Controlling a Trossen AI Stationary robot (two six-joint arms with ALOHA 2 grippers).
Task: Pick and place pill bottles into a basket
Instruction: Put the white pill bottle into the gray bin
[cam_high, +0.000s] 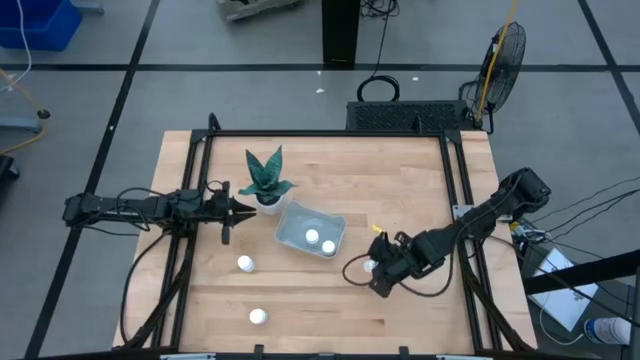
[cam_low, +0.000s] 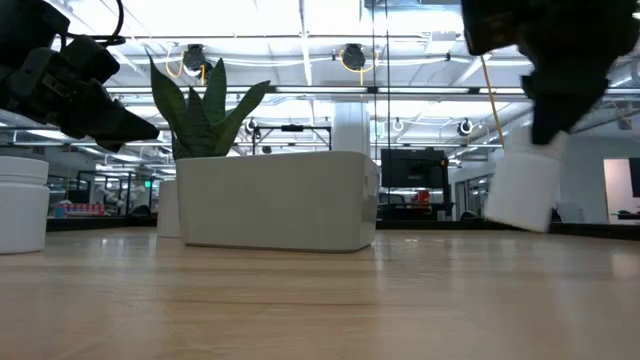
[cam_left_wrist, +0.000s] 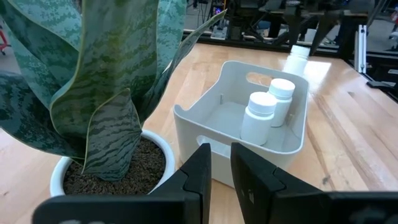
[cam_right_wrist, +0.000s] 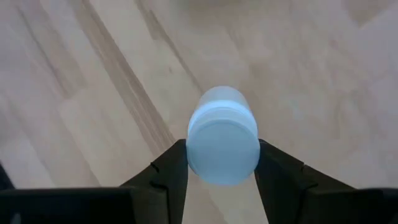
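- Right up against the right wrist camera: a pill bottle (cam_right_wrist: 222, 146), cap toward the lens, pinched between the two dark fingers (cam_right_wrist: 163, 174) of the right gripper (cam_high: 376, 268). So that one's clamped on a bottle.
- From above, that gripper sits on the right side of the table (cam_high: 420, 190), near the basket (cam_high: 290, 222) but not over it. In the low view the held bottle (cam_low: 523, 190) hangs tilted, clear of the wood.
- Basket is roughly mid-table, and two bottles (cam_high: 312, 237) (cam_high: 328, 246) already stand inside it, side by side. The left wrist view shows them upright along the basket's right-hand side.
- Two more bottles are loose on the table: one (cam_high: 245, 264) just front-left of the basket, another (cam_high: 258, 317) nearer the front edge.
- Left gripper (cam_high: 243, 210) has its fingers slightly apart, holding nothing, parked just beside the potted plant (cam_high: 266, 181), which sits right next to the basket's left end.
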